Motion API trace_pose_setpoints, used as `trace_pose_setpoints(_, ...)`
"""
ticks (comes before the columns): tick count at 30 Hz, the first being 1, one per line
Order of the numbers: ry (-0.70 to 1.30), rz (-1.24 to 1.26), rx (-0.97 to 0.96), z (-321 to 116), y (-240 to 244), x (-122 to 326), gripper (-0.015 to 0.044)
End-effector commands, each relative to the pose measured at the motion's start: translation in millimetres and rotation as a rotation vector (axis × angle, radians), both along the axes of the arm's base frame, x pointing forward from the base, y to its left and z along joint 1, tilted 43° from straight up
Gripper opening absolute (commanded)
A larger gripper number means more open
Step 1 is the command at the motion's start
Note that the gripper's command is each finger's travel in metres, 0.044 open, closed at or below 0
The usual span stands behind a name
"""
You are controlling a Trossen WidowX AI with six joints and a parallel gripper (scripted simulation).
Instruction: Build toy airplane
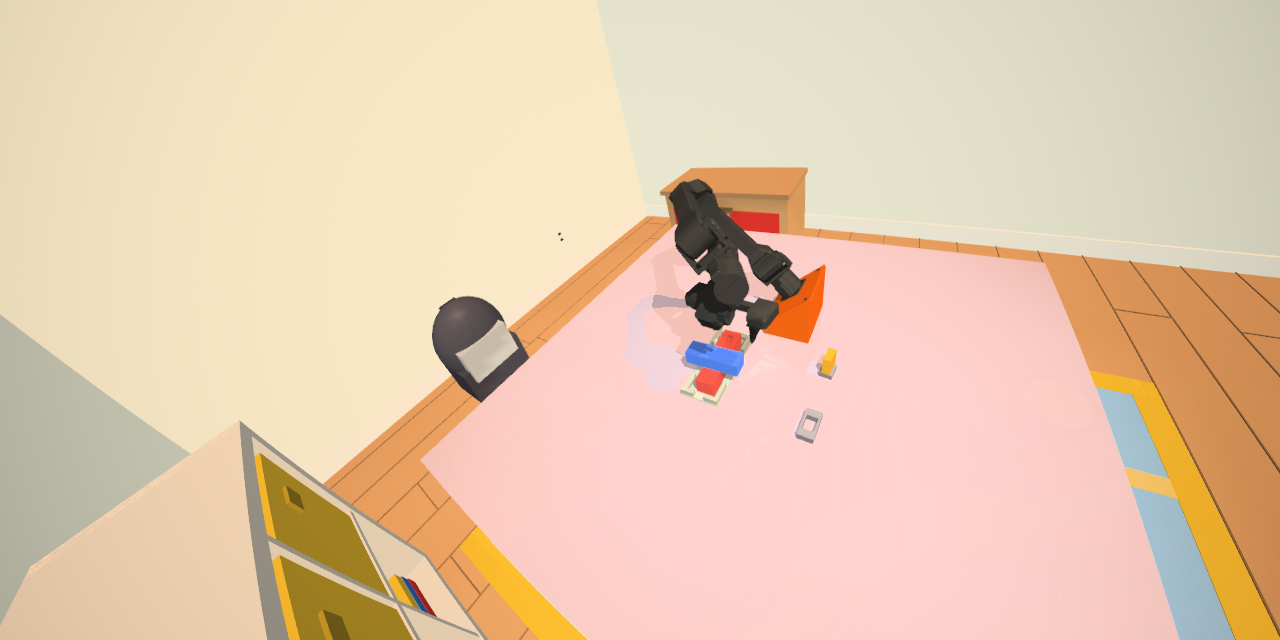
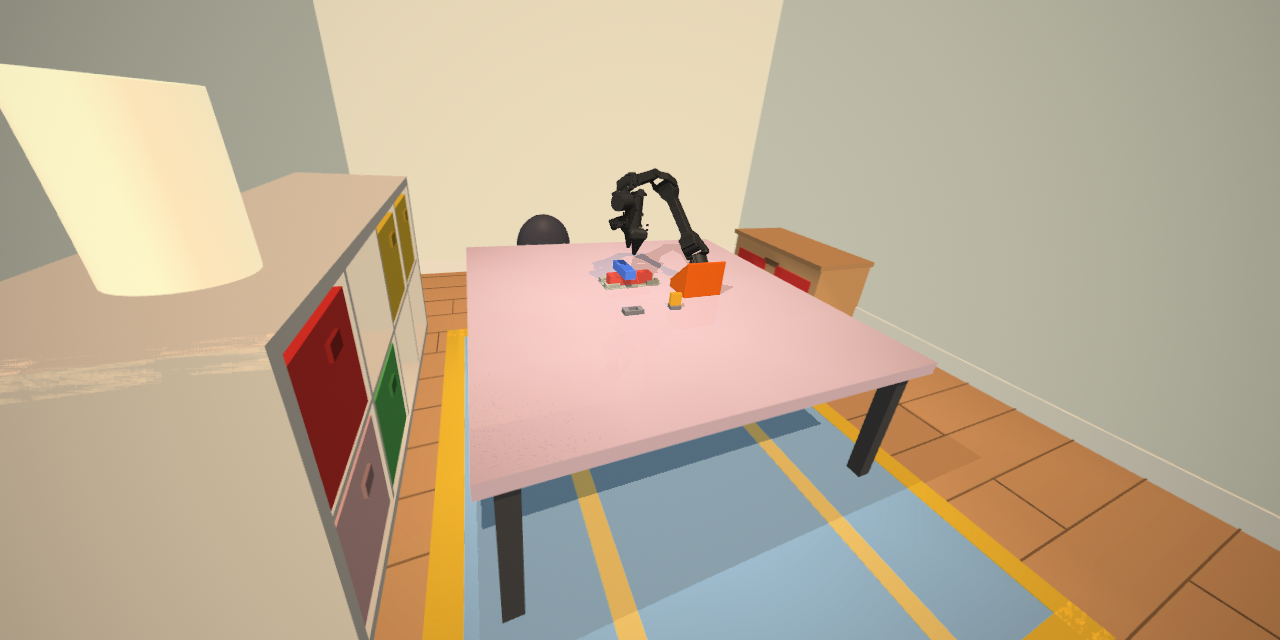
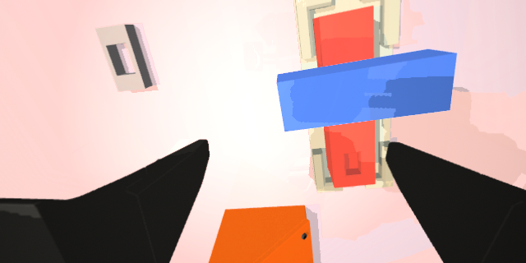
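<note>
I have the hand [image 1: 735, 331] [image 2: 635, 249] [image 3: 296, 149] spread almost as wide as it goes, with nothing between its fingers. It hangs above the bench [image 1: 895, 502] [image 2: 671, 367] [image 3: 230, 70], fingers pointing down, near the tail end of the airplane. The black arm [image 1: 738, 240] [image 2: 677, 206] arches over to it from beside the orange wedge [image 1: 796, 314] [image 2: 702, 280] [image 3: 263, 234].

Below me, the red fuselage [image 1: 709, 381] [image 2: 642, 275] [image 3: 347, 37] lies lengthwise within the pale cradle [image 1: 704, 400] [image 2: 614, 286] [image 3: 392, 16]. From these angles I can't tell whether it is fully down. The blue wing [image 1: 715, 357] [image 2: 623, 269] [image 3: 362, 90] lies crosswise over the middle of the fuselage, sticking out past both sides; its tab is hidden from me, so I can't confirm how well it fits. On my wrist view the tail socket [image 3: 352, 163] shows open, at the end of the fuselage nearer the wedge.

The yellow tail fin [image 1: 829, 359] [image 2: 675, 298] stands upright in its small grey holder [image 2: 674, 306], apart from the cradle and near the wedge, so that part is still to be fitted. A second grey block [image 1: 807, 436] [image 2: 626, 311] [image 3: 113, 34], with a rectangular opening through it, lies on the bench apart from both the cradle and the fin. My wrist view catches that block beyond one fingertip, and the wedge low between the two fingers.
</note>
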State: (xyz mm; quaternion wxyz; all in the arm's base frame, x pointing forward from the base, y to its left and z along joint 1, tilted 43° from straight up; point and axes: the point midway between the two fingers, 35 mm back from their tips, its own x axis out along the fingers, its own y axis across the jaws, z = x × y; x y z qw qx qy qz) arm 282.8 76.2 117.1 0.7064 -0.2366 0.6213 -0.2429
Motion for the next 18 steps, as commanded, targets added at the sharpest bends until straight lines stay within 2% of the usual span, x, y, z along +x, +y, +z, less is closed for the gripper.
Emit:
trace_pose_setpoints(1, 0.032, 0.021, 0.006, -42, 46, -27, 0.0440)
trace_pose_setpoints(6, 0.036, 0.016, -0.002, -96, 95, -80, 0.0440)
trace_pose_setpoints(10, 0.029, 0.008, -0.027, -128, 114, -121, 0.0440)
trace_pose_setpoints(16, 0.028, 0.007, -0.028, -132, 113, -122, 0.0440)
trace_pose_setpoints(18, 0.028, 0.007, -0.028, -147, 101, -120, 0.0440)
